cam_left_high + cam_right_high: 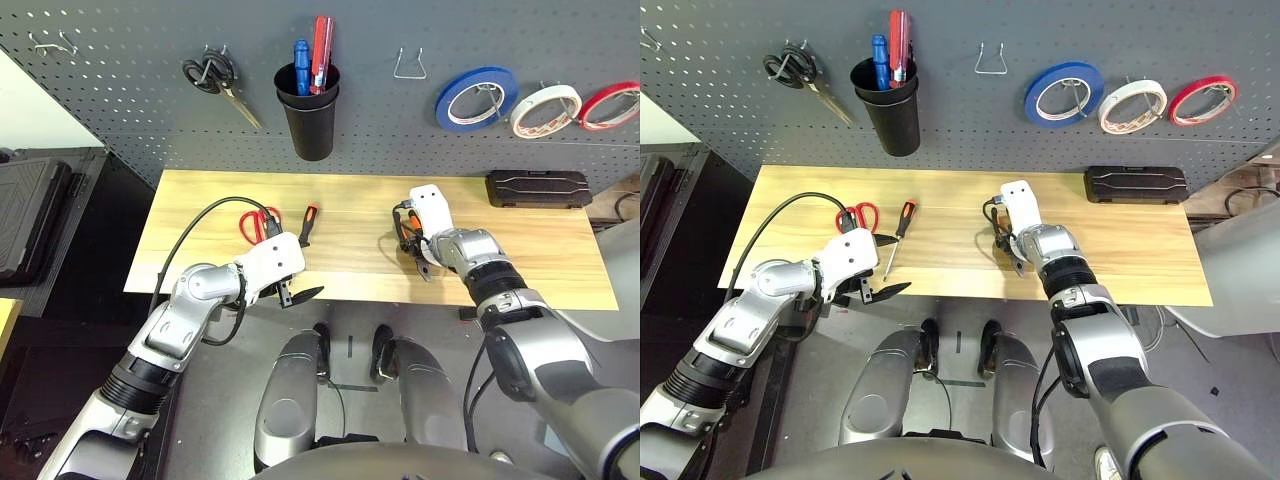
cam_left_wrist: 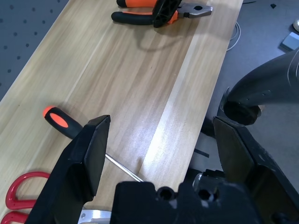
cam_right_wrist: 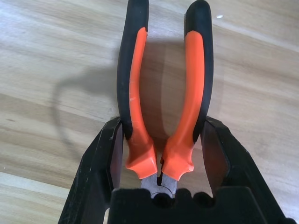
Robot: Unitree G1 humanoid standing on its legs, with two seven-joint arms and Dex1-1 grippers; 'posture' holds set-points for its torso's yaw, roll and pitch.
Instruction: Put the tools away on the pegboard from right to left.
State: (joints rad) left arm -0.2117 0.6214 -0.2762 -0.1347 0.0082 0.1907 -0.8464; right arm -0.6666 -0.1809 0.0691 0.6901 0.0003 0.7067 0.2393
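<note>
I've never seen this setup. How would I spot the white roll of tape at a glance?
Start at the dark grey pegboard above the wooden table and look to its right end, where three tape rolls hang in a row on hooks. The white tape roll is the middle one, with the blue roll on one side and the red roll on the other.

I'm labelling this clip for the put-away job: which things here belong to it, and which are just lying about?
Belong to the job:
pegboard
white tape roll, already hung
pliers, held in the right tool
screwdriver
red-handled scissors

Just lying or hanging about:
black-handled scissors
blue tape roll
red tape roll
black case
</note>
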